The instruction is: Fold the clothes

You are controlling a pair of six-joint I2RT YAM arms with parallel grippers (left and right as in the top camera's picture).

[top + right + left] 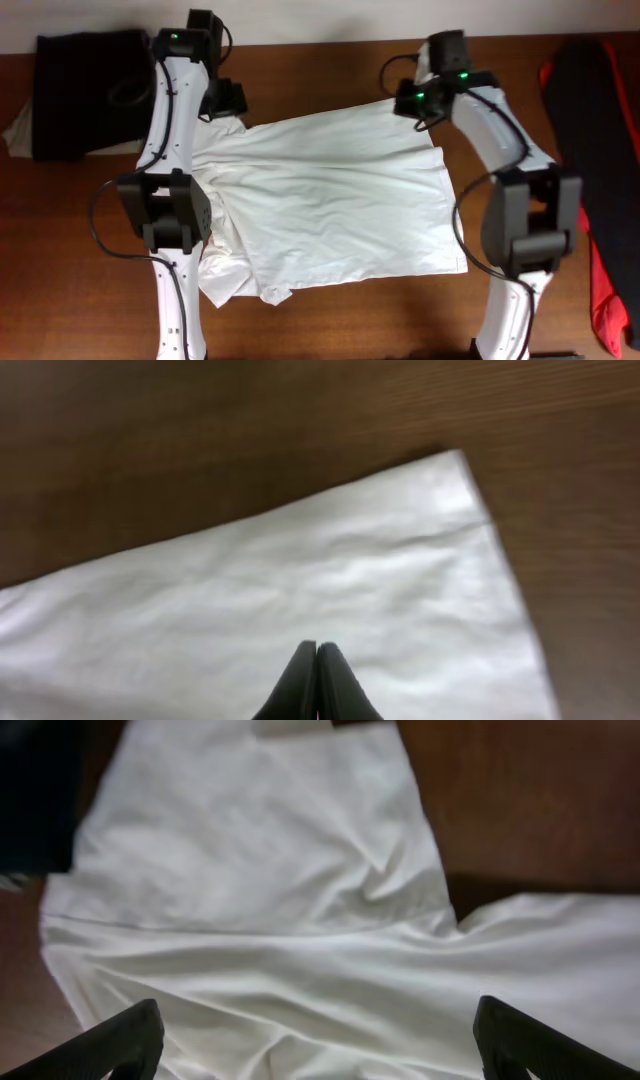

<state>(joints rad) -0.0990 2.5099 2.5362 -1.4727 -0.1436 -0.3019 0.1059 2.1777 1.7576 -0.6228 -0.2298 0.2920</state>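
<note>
A large white garment (340, 200) lies spread and wrinkled across the middle of the brown table, with a sleeve folded at the lower left. Its green label is not in view. My left gripper (225, 100) is open and hovers over the garment's upper left part. In the left wrist view the fingers (320, 1040) stand wide apart over wrinkled white cloth (260, 870), holding nothing. My right gripper (415, 105) is at the garment's upper right corner. In the right wrist view its fingers (317, 650) are pressed together over the white cloth (380, 580), with nothing visible between them.
A black garment (85, 90) lies at the back left, with a beige piece at its left edge (15, 135). A black and red garment (600, 180) lies along the right edge. Bare brown table (350, 320) shows in front of the white garment.
</note>
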